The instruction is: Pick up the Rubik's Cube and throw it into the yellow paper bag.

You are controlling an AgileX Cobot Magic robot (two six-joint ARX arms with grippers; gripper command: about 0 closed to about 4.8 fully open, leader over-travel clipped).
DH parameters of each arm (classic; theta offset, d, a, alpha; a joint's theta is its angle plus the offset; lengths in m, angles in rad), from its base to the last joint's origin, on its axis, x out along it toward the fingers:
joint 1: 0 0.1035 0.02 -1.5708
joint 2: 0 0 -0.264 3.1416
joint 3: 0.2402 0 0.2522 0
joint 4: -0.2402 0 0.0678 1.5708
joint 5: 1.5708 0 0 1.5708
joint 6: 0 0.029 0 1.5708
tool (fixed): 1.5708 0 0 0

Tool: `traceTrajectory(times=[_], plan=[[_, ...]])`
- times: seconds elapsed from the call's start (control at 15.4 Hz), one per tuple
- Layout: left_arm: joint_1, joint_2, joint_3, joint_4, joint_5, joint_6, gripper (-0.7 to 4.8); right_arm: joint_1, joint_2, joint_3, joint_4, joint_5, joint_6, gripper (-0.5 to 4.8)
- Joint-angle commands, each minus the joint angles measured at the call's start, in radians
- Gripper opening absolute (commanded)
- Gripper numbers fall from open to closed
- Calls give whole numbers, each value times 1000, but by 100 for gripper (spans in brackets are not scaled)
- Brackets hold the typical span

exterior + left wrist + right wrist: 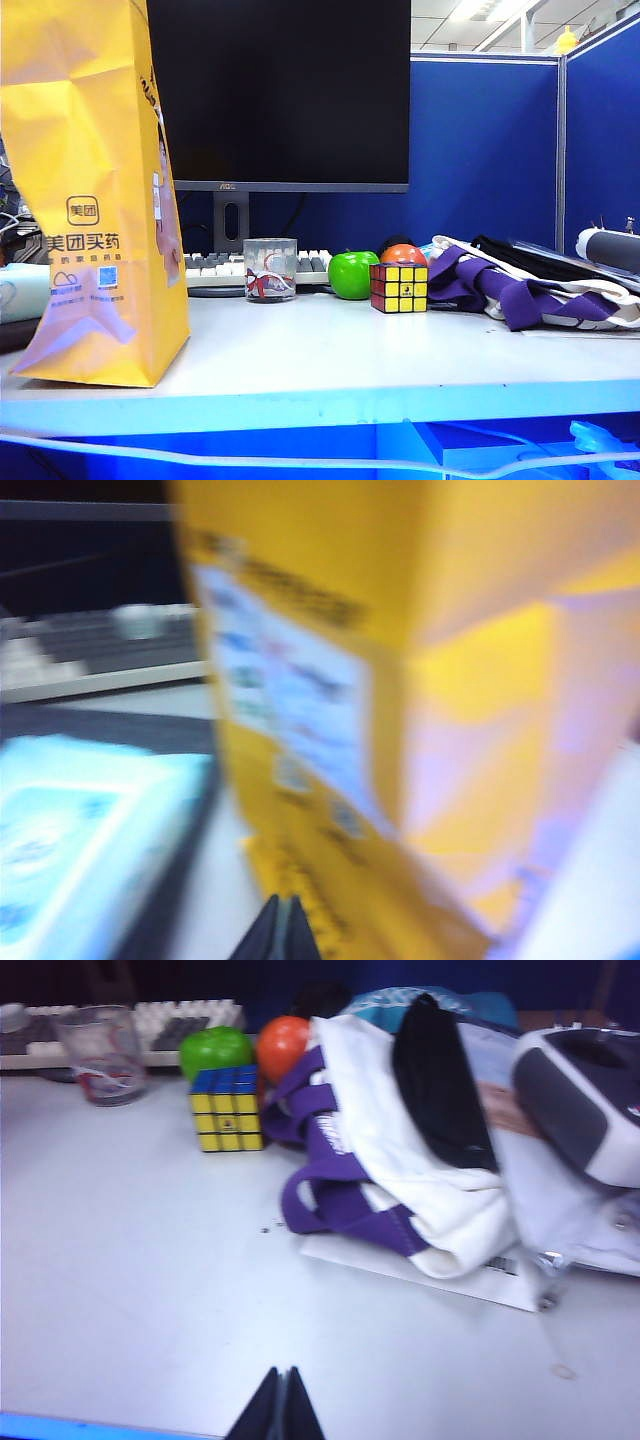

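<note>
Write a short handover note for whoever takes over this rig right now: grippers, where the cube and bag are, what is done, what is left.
Left gripper: shut, empty, close in front of the yellow paper bag.
Right gripper: shut, empty, low over the bare table, well short of the Rubik's Cube.
The cube sits on the table beside the green apple and orange ball; the bag stands upright at the table's left end.
Done: nothing; the cube is untouched.
Left: open a gripper, pick up the cube, drop it into the bag.
</note>
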Motion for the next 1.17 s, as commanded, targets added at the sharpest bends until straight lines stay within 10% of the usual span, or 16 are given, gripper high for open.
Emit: traceTrajectory(times=[0.07, 0.78, 1.04, 1.17], plan=[[-3, -1, 3, 6, 20, 4, -4, 1, 0, 0, 9, -24, 5, -6], [-3, 96, 172, 124, 12, -169, -2, 2, 0, 0, 64, -119, 121, -3], [-3, 462, 447, 113, 75, -37, 0, 2, 0, 8, 275, -162, 212, 30], [-3, 634, 618, 34, 134, 28, 88, 2, 1, 44, 270, -122, 225, 101]])
